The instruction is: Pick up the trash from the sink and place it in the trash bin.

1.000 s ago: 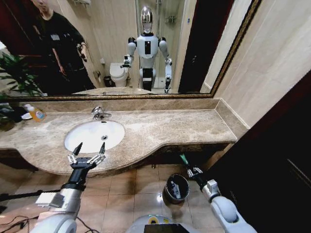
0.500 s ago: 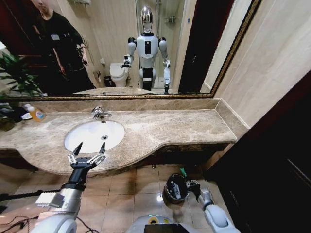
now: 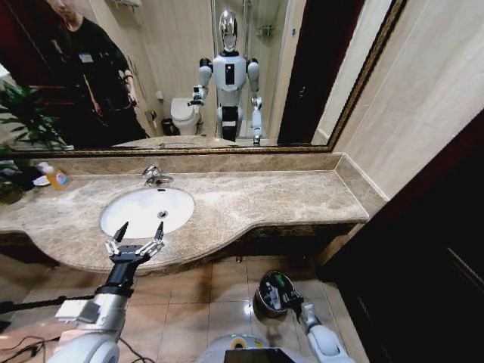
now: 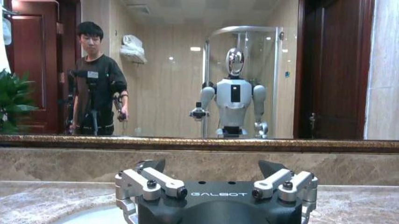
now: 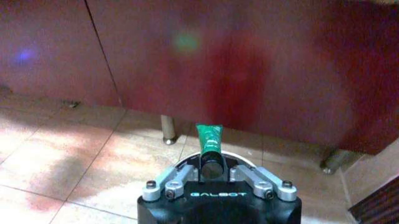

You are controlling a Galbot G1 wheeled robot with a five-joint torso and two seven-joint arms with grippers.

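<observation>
My right gripper hangs low over the floor at the small black trash bin, shut on a small green tube of trash. In the right wrist view the green tube sticks out from between the closed fingers. A white piece lies inside the bin. My left gripper hovers open over the counter's front edge, just in front of the white oval sink. In the left wrist view it is spread wide.
A chrome faucet stands behind the sink on the beige marble countertop. A clear bottle of orange liquid and a plant are at the far left. Dark red cabinet fronts stand behind the bin.
My right arm has swung left and down with the green tube, from beside the bin to over it. The left arm has not moved.
</observation>
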